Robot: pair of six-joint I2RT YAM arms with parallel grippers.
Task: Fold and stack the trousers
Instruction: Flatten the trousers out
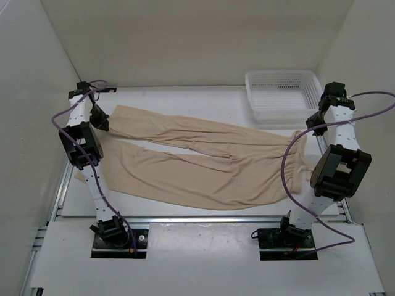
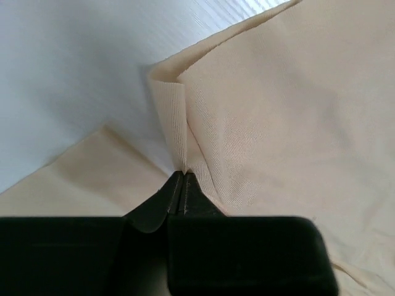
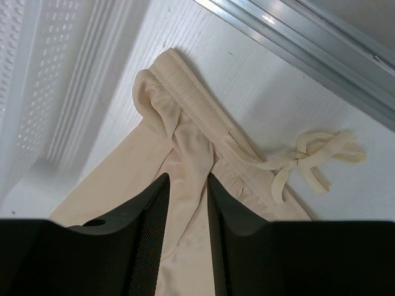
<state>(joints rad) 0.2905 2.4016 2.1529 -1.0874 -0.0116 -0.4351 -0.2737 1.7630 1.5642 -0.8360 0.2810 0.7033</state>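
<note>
Beige trousers [image 1: 203, 166] lie spread unfolded across the surface [image 1: 185, 102], legs leftward. Left claw [image 2: 184, 176] is pinched shut on a leg hem, right claw [image 3: 185, 185] is part open above the waistband; all folding and stacking is yet to do.

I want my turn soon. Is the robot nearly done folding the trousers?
Not nearly. Nothing is folded: the trousers lie spread flat, legs apart. In hand: the left tool pinches a leg end and the right tool is still empty, part open above the fabric by the waistband. The folding and stacking are all left.

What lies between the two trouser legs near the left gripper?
Nothing but bare white table, a wedge closing toward the trousers' waist; the top external view shows it.
</note>
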